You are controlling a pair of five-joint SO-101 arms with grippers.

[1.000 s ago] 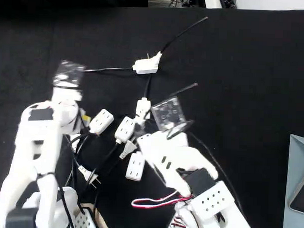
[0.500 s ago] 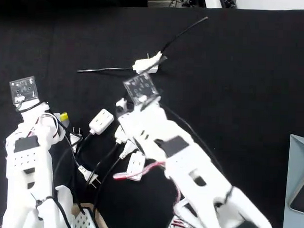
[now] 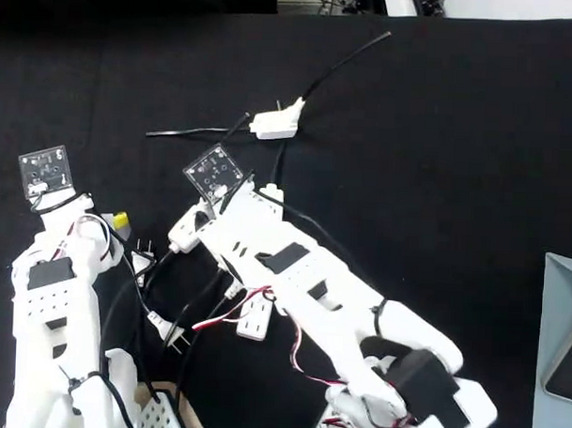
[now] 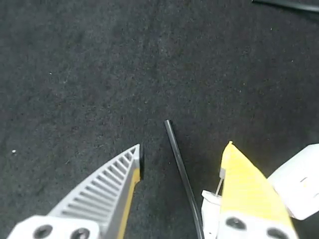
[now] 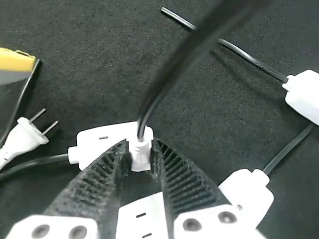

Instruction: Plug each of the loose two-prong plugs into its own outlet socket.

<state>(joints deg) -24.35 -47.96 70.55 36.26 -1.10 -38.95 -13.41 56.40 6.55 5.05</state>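
Note:
My right gripper (image 5: 140,144) is shut on a white two-prong plug (image 5: 141,155) whose black cord (image 5: 184,59) runs up and away. The plug stands against a white outlet socket (image 5: 102,138); its prongs are hidden. In the high view this socket (image 3: 184,233) lies under the right gripper (image 3: 197,218). A loose plug (image 5: 22,135) lies beside it with bare prongs. My left gripper (image 4: 183,148) is open just above the cloth, and a black cord end (image 4: 174,144) lies between its fingers. Another loose plug (image 3: 174,335) lies near the front.
A joined plug and socket (image 3: 275,125) lies farther back with cords trailing off. More white sockets (image 3: 254,316) (image 5: 249,191) and cords crowd the space between the arms. A grey bin (image 3: 558,355) stands at the right edge. The cloth on the far right is bare.
The right arm has swung left from the middle sockets to the leftmost socket, carrying the corded plug. The left arm drew back to the left a second ago and has kept still since.

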